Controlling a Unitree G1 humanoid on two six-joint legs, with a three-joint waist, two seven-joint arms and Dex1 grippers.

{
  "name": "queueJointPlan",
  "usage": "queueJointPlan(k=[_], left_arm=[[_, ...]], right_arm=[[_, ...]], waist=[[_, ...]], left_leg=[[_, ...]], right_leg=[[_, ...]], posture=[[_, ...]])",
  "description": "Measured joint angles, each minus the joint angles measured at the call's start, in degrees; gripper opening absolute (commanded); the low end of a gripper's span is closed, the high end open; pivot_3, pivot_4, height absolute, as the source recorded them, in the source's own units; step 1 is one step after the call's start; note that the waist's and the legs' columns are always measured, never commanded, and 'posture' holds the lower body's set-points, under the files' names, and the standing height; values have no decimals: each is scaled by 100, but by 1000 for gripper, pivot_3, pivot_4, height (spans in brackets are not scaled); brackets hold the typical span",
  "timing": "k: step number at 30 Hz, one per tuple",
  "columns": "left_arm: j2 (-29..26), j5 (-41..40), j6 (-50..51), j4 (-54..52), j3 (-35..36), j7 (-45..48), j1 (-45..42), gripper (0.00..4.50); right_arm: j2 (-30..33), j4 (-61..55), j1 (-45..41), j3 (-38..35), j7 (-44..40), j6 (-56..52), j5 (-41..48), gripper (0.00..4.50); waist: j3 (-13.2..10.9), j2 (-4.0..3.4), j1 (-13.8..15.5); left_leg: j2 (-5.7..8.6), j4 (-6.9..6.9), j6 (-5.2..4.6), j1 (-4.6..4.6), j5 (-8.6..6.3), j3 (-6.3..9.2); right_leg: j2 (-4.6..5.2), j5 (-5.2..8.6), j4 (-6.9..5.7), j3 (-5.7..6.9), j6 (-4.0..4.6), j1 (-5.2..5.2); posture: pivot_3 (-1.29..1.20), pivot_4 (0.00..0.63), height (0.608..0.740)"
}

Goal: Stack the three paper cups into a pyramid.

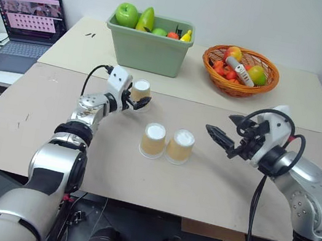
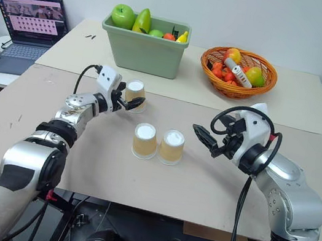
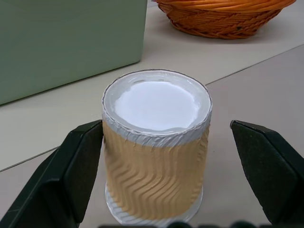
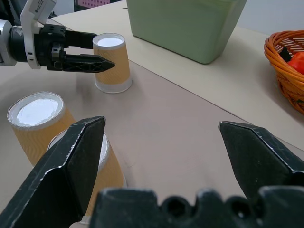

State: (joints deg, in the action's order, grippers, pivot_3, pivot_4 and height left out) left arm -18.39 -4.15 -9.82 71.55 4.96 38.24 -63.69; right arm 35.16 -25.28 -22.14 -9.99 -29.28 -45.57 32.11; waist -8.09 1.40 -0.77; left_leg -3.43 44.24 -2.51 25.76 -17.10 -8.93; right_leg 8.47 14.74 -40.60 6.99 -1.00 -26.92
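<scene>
Behind the two touching base cups [image 1: 166, 143], the third cup [image 1: 140, 94] stood upside down between the wide-open left gripper [image 1: 135, 102] fingers, ungripped. Right gripper [image 1: 220, 137] hovered open, empty. An off-centre squeeze risked tipping it.

Three paper cups [image 1: 153, 140] tan-orange with wavy ribs and white bases, green bin [image 1: 148, 44], orange woven basket [image 1: 240, 71], black gripper fingers [image 3: 73, 171]
</scene>
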Motion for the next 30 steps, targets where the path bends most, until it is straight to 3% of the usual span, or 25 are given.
queueJointPlan(k=[5, 8, 13, 30], left_arm=[[0, 9, -5, 49, 46, -150, -21, 4500], [-1, 12, -11, 55, 63, -201, -21, 3918], [-1, 33, -23, 71, 75, -255, -21, 2339], [44, -211, -265, -59, 420, -20, -76, 2339]], right_arm=[[0, 0, 0, 0, 19, 8, -25, 4456], [-1, 0, 0, 1, 23, 9, -39, 4500], [-3, 0, 2, 1, 24, 11, -43, 4500], [-98, 72, 82, 30, 25, 81, -170, 4500]], waist=[[0, 0, 0], [0, 0, 1], [0, 0, 0], [0, 0, 1]], left_leg=[[0, 0, 0, 0, 0, 0], [0, 2, 0, 1, 0, 1], [1, 3, 0, 1, 0, 1], [1, 9, 0, 12, 0, 2]], right_leg=[[0, 0, -1, 0, 0, 0], [1, 0, -2, 0, 0, 0], [1, 0, -4, 0, 0, 0], [1, 0, -8, 1, 0, -9]], posture=[[0, 150, 674], [0, 150, 674], [0, 150, 674], [0, 150, 674]])
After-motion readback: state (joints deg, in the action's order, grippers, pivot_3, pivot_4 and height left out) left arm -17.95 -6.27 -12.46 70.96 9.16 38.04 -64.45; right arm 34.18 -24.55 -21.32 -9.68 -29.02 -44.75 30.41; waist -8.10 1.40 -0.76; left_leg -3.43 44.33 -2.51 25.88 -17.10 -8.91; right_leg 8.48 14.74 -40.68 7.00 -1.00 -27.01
